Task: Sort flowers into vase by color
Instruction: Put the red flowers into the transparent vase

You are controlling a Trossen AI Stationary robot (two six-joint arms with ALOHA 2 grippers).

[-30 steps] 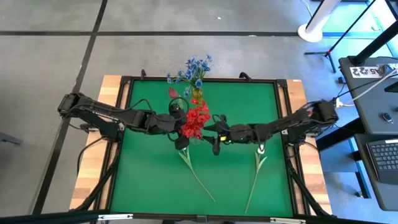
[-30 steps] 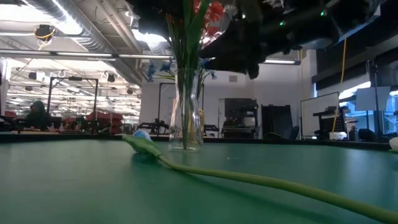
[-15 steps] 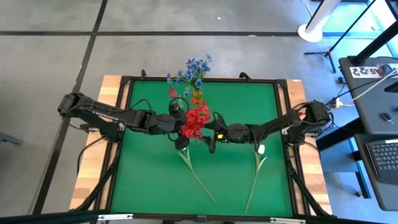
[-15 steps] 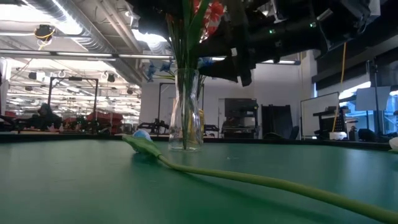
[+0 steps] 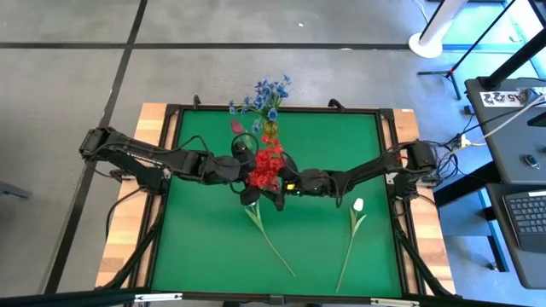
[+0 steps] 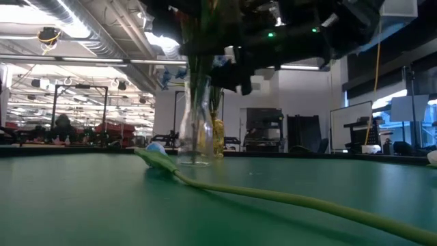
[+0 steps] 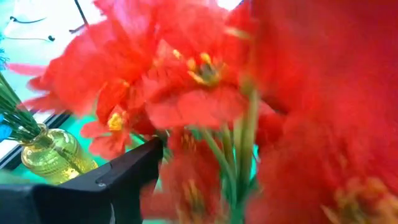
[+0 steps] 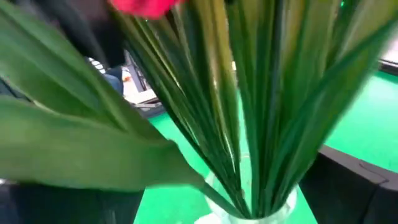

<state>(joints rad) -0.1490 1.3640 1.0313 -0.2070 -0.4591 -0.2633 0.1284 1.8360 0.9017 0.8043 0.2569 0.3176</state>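
I see the clear glass vase (image 6: 196, 130) holding red clustered blooms (image 5: 268, 164); the yellow glass vase (image 7: 53, 154) holds blue sprigs (image 5: 264, 92). Both pincers crowd the stems; grip states unclear.

A green mat (image 5: 205, 239) is spread over the table beneath the grippers, framed by a dark rim (image 5: 273, 108), with pale wooden edge (image 5: 150, 119) shown beyond the left arm. A grey floor (image 5: 68, 77) is seen around it. To the right of the right arm, a dark desk (image 5: 520, 128) with a keyboard (image 5: 522, 213) is visible. A white stand base (image 5: 426, 41) is placed farther off.
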